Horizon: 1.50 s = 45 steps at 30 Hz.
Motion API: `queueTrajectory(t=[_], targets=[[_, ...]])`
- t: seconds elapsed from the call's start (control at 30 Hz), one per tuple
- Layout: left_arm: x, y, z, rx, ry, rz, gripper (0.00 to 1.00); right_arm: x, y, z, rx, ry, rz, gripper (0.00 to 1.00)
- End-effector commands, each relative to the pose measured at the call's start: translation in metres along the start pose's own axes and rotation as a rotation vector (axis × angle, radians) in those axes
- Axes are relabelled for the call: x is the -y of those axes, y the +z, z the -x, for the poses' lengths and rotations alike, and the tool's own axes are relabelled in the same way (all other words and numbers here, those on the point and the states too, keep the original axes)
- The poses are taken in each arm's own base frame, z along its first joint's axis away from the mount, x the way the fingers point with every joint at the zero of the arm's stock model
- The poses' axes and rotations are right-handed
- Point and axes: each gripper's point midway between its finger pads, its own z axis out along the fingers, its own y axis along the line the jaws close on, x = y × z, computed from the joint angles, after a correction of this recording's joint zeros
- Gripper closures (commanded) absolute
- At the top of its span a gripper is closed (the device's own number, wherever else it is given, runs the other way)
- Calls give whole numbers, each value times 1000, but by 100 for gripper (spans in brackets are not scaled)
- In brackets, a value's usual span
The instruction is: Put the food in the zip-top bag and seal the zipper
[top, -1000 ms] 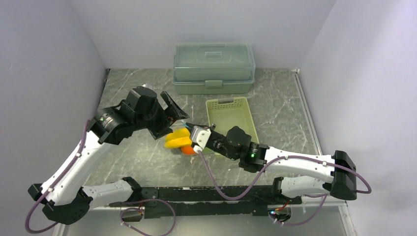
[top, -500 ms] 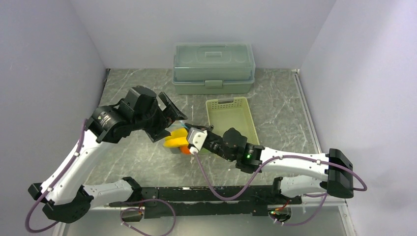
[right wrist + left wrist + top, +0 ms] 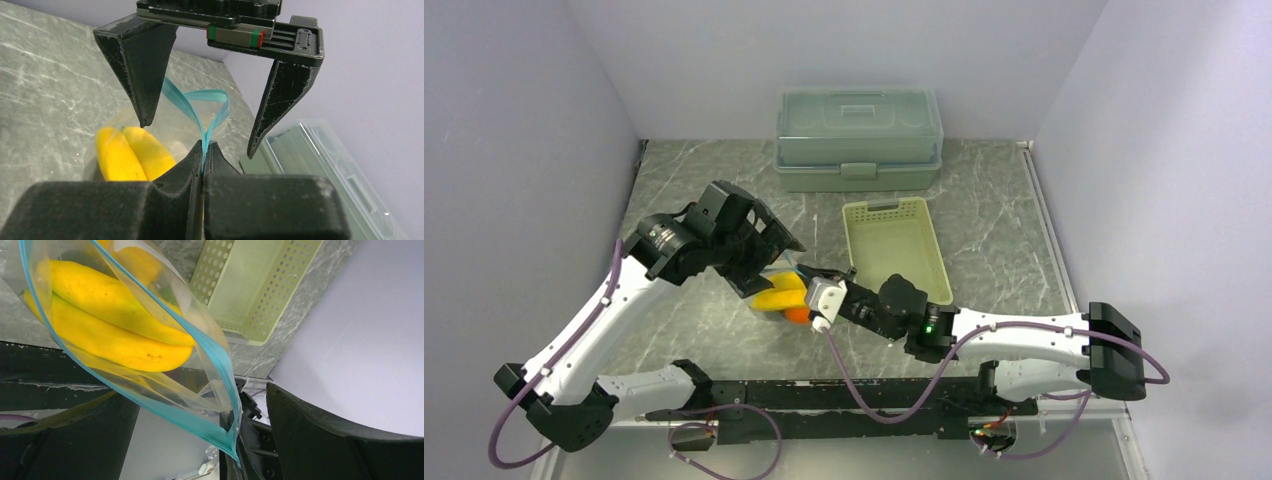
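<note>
Right gripper point(image 3: 202, 150) pressed together, pinching the zipper point(image 3: 206, 93) at the mouth of the zip-top bag point(image 3: 200, 330). Left gripper point(image 3: 197, 140) spread wide, straddling that mouth. Bag holds the yellow bananas point(image 3: 110, 335) and sits at 8 o'clock from the pale green basket point(image 3: 894, 245).

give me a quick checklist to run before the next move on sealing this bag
1. Right pincer clamped on the zipper: ok.
2. Left pincer open and straddling the zipper: ok.
3. Bananas inside the zip-top bag: ok.
4. Zipper pressed closed along its length: not ok, it gapes in a loop ahead of the right pincer.
5. All other food inside: cannot tell, most of the bag's contents are hidden.
6. No food seen in the basket: ok.
</note>
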Motion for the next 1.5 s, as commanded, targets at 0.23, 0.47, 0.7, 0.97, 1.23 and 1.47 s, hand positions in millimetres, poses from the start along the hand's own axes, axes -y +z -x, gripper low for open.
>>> queueTrajectory(t=[0.23, 0.47, 0.7, 0.97, 1.23, 1.47], targets=[[-15, 19, 0, -25, -51, 19, 22, 7, -16, 27, 119, 37, -77, 100], [-25, 24, 5, -2, -45, 26, 57, 2, -21, 27, 116, 39, -71, 100], [-21, 27, 8, 4, 15, 7, 100, -9, -27, 27, 108, 66, -38, 100], [-9, 23, 18, 68, 182, -83, 100, -18, -43, 27, 83, 136, 37, 70], [-4, 12, 25, 118, 319, -134, 100, -11, -59, 29, 8, 114, 88, 70], [3, 3, 30, 146, 471, -165, 100, 2, -83, 31, -6, 110, 90, 70]])
